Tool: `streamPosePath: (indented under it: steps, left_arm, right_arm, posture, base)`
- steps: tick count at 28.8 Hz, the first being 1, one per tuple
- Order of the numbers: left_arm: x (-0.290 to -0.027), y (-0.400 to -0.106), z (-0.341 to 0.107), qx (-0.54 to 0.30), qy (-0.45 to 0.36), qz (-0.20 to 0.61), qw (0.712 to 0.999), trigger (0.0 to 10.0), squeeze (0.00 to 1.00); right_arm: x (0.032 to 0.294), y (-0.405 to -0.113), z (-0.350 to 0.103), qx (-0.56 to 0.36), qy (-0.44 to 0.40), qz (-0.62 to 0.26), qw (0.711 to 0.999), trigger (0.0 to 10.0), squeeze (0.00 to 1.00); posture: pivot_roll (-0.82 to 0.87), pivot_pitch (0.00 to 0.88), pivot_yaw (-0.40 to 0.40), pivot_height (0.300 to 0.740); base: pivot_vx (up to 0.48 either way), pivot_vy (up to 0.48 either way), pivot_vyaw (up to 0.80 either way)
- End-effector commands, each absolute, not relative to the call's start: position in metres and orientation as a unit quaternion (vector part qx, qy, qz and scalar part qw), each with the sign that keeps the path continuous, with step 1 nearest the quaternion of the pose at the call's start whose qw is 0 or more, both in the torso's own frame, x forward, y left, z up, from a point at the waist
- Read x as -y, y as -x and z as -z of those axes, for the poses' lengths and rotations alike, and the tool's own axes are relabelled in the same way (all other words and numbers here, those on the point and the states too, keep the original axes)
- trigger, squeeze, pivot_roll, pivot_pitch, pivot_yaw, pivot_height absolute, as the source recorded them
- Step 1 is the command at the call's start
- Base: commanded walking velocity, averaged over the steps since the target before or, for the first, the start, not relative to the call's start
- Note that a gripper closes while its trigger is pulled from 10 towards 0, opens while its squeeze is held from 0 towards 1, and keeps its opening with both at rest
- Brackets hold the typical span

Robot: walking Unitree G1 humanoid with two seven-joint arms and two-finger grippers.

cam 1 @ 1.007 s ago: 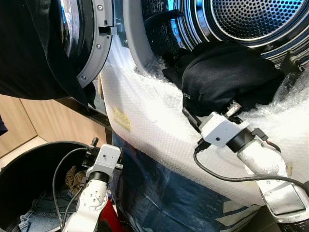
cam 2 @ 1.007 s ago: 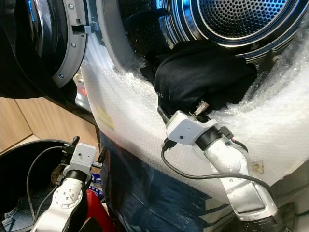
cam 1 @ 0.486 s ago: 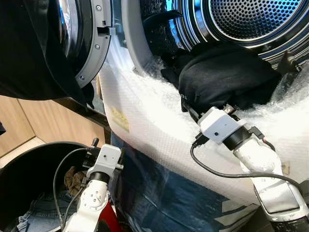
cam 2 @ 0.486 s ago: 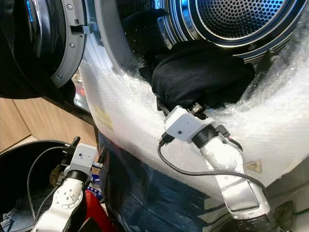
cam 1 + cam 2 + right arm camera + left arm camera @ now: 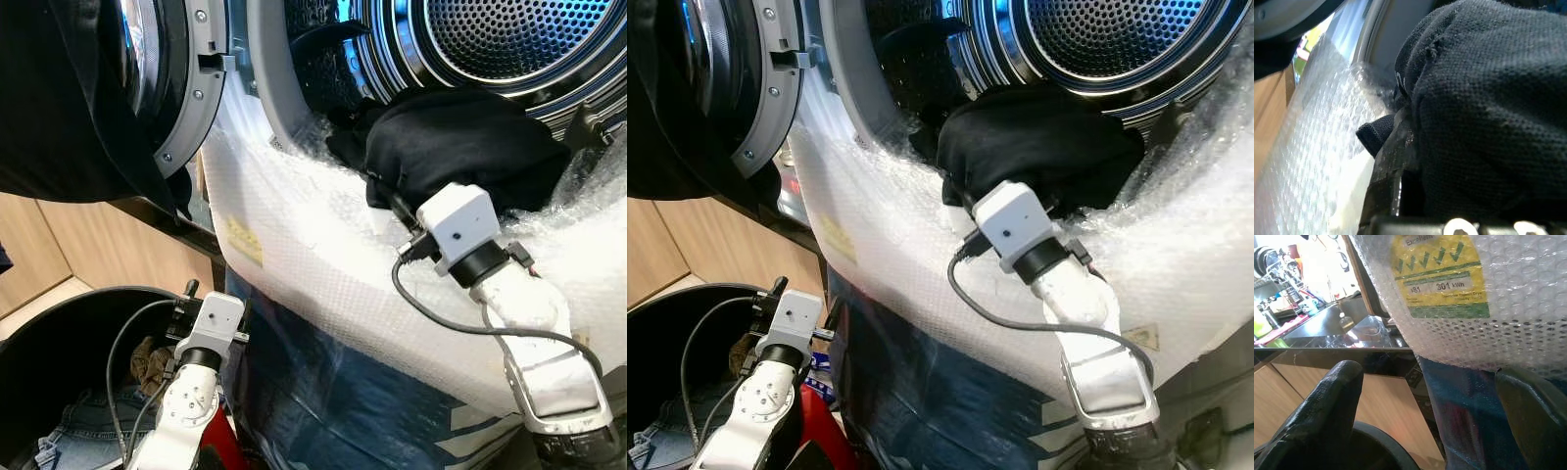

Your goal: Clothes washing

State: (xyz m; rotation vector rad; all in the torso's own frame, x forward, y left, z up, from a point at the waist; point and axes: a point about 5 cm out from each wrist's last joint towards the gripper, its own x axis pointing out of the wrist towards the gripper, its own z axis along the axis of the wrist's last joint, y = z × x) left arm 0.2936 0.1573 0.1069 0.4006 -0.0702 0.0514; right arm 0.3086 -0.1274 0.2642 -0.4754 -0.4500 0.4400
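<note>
**Stuffing the black bundle into the drum**

Sitting upper right of frame, on the drum's lip: black garment. Looking soft, light, floppy; best bunching a thick fold. Right pincer pressing into it, grip hidden, can't tell. Left pincer hanging released. Reading "301 kWh" on yellow label.

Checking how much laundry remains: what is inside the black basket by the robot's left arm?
Blue denim and a brownish cloth lie in the black basket; anything deeper is hidden.
</note>
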Motion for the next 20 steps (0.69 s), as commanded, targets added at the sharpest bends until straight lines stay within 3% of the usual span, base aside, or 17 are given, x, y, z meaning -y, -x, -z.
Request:
streamPosePath:
  steps: [1, 7, 11, 20]
  left_arm:
    - [-0.155, -0.295, -0.108, 0.039, -0.203, -0.024, 0.978, 10.0, 0.00]
    - [-0.155, -0.296, -0.107, 0.036, -0.201, -0.022, 0.979, 10.0, 0.00]
    - [-0.151, -0.298, -0.108, 0.039, -0.200, -0.019, 0.979, 10.0, 0.00]
    - [-0.156, -0.294, -0.106, 0.035, -0.204, -0.030, 0.978, 10.0, 0.00]
  right_arm:
    - [0.130, -0.309, -0.278, 0.234, 0.215, -0.211, 0.924, 0.0, 0.00]
    - [0.123, -0.314, -0.290, 0.246, 0.187, -0.220, 0.925, 0.0, 0.00]
    - [0.111, -0.321, -0.311, 0.273, 0.203, -0.235, 0.910, 0.0, 0.00]
    - [0.096, -0.337, -0.364, 0.338, 0.153, -0.202, 0.906, 0.0, 0.00]
  posture:
    - [0.09, 0.000, -0.121, 0.740]
    - [0.08, 0.000, -0.110, 0.740]
    - [0.09, 0.000, -0.115, 0.740]
    - [0.12, 0.000, -0.137, 0.740]
  base:
    - [0.000, 0.000, 0.00]
    - [0.000, 0.000, 0.00]
    - [0.000, 0.000, 0.00]
    - [0.000, 0.000, 0.00]
